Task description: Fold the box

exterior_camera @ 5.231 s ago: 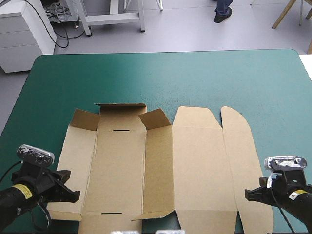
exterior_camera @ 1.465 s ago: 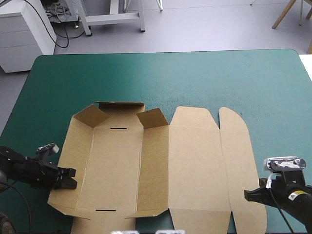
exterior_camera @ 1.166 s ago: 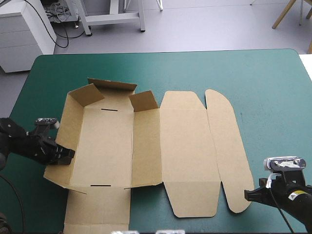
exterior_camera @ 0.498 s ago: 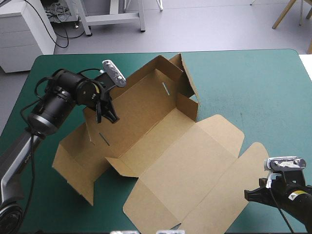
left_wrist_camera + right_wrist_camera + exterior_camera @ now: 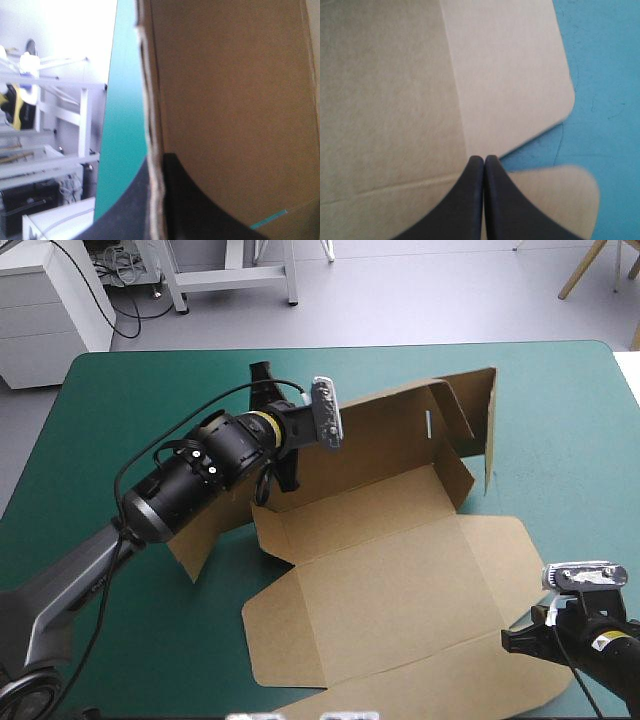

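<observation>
The brown box lies part-raised and turned at an angle on the teal-green cover. Its long wall stands up toward the far edge, with a flap upright at its right end, and the lid panels lie flat toward the front. My left gripper is shut on the box, pinching the edge of a raised side panel. In the left wrist view that board edge runs between the black fingers of this gripper. My right gripper sits shut at the front right, its closed tips over the lid's rounded flap.
The left arm reaches across the table's left half to the box. Bare teal-green cover lies to the right of the box and along the far edge. The lid's front flap reaches close to the table's front edge.
The box lay flat earlier. My left gripper took its left wall, then lifted and swung it toward the far right, turning the whole sheet. The right gripper has stayed still.
</observation>
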Robot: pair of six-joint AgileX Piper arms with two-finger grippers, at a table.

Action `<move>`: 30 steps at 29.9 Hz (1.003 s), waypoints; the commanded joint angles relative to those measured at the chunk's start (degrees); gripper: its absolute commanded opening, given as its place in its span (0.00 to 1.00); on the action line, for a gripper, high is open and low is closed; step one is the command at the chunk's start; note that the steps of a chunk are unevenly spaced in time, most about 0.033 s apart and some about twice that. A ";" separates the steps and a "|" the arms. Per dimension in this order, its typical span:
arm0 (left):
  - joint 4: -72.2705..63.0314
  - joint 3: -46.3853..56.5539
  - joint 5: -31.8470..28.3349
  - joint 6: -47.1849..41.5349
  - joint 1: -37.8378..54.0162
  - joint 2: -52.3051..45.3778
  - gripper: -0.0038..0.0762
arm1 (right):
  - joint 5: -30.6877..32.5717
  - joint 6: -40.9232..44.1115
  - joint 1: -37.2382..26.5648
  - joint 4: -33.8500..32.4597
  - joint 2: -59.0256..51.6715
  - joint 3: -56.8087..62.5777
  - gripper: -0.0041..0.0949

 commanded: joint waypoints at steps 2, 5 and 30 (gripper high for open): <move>6.23 -1.81 -7.57 2.32 -5.10 -0.91 0.04 | -2.69 -0.20 0.13 1.28 0.36 -1.38 0.02; 13.19 -1.71 -8.05 2.32 -8.97 0.57 0.04 | -2.69 -0.20 0.13 1.28 0.36 -1.38 0.02; 63.86 17.26 -2.67 -46.23 -18.39 4.78 0.04 | -2.69 -0.20 0.13 1.28 0.36 -1.38 0.02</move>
